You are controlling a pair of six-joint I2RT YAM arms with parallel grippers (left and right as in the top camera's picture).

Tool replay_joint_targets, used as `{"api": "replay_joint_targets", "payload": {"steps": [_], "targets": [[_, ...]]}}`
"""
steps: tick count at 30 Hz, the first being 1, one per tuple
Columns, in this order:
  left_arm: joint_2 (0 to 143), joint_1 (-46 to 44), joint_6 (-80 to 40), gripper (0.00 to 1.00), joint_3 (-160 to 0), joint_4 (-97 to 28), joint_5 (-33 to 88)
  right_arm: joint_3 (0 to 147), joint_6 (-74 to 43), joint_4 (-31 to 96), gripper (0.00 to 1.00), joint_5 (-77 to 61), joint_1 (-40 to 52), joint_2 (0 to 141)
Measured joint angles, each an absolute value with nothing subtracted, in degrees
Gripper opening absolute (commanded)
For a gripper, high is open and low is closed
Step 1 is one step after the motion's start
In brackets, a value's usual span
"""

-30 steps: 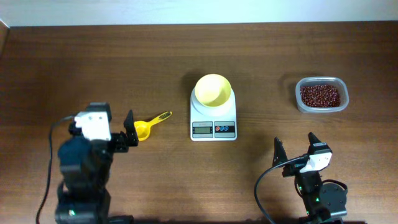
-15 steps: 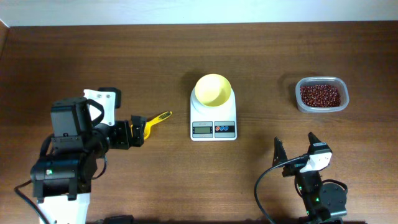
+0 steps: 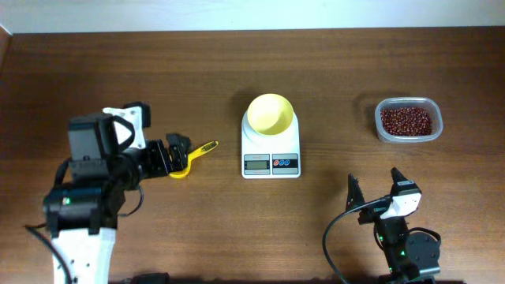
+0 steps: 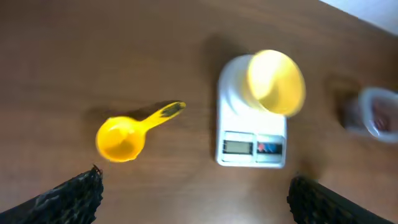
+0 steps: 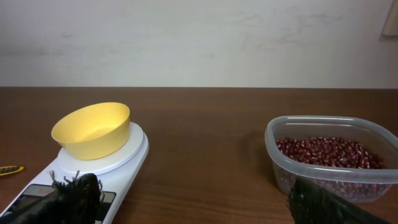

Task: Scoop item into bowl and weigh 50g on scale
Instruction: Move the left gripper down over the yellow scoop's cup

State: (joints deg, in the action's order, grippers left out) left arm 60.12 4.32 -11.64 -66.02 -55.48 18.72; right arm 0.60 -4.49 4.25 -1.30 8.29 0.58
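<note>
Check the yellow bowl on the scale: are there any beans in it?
No, the yellow bowl on the scale shows a bare inside from overhead, while the beans lie in the clear container.

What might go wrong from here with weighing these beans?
The scoop lies flat, so the open left gripper may nudge it away instead of gripping it. The beans sit in a container across the scale from the scoop, so carried loads may spill. The bowl rests loose on the scale; a bump could shift it.
</note>
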Motion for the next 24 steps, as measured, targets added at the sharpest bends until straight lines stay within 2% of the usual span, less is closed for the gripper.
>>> {"api": "replay_joint_targets", "payload": {"steps": [3,7,11,15,20,24], "targets": [[64.49,4.32,-21.21,0.99,-67.11,-56.4,11.99,0.6,-4.51,4.25,0.99,-1.3,8.29,0.58],[73.63,4.32,-29.52,0.99,-77.38,-64.38,5.67,0.6,-4.49,4.25,0.99,-1.3,8.29,0.6],[80.03,4.32,-40.58,1.0,-80.93,-69.45,3.27,0.6,-4.51,4.25,0.99,-1.3,8.29,0.58],[84.36,4.32,-53.04,0.95,-79.83,-72.14,3.18,0.6,-4.51,4.25,0.99,-1.3,8.29,0.58],[85.08,4.08,-68.07,0.91,-69.06,-66.98,5.13,0.6,-4.47,4.25,0.99,-1.3,8.29,0.58],[85.36,1.56,-78.3,0.86,-57.52,-53.71,7.53,0.6,-4.51,4.25,0.99,-1.3,8.29,0.58]]}}
